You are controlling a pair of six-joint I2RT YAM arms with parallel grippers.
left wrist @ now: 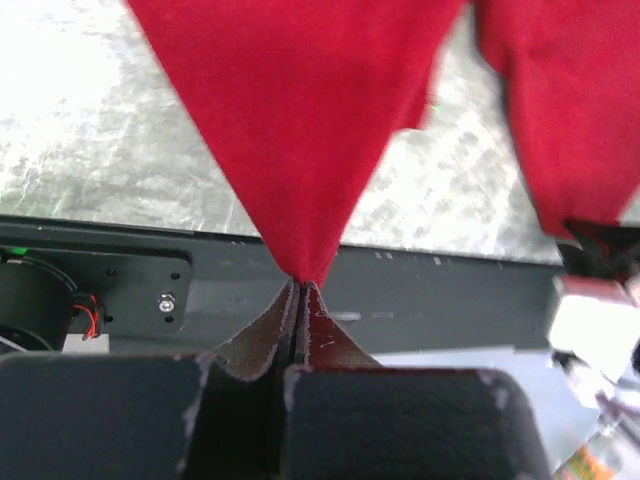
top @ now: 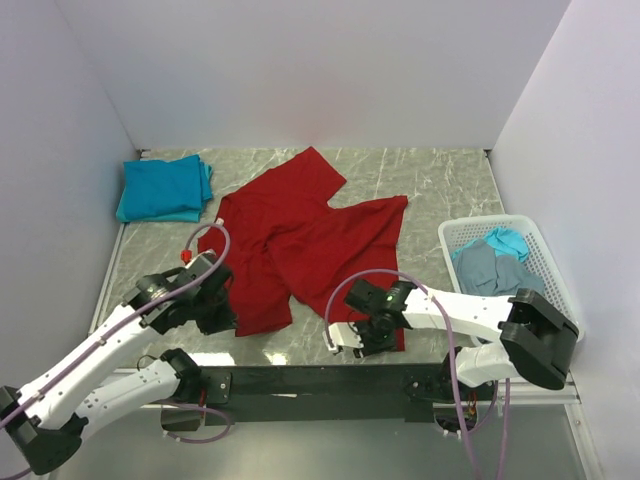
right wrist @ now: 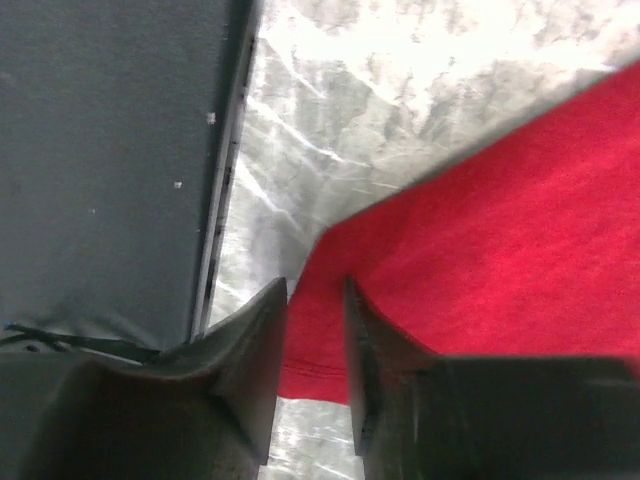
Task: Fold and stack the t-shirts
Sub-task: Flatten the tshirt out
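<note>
From above we see the red t-shirt (top: 300,240) crumpled at the centre of the marbled table (top: 440,180), with folded teal t-shirts (top: 165,188) at ten o'clock, the basket (top: 485,221) at three, and white walls (top: 320,70) around. On the left wrist, our left gripper (left wrist: 298,292) pinches a red corner tight, presumably to spread it flat. On the right wrist, our right gripper (right wrist: 315,300) straddles the near hem, jaws apart.

no legible text, labels, brands or numbers in any view; red t-shirt (top: 300,240), white basket (top: 490,220), marbled table (top: 440,180) all unmarked

Left gripper (left wrist: 299,288) pinched (tight), right gripper (right wrist: 315,290) ajar
</note>
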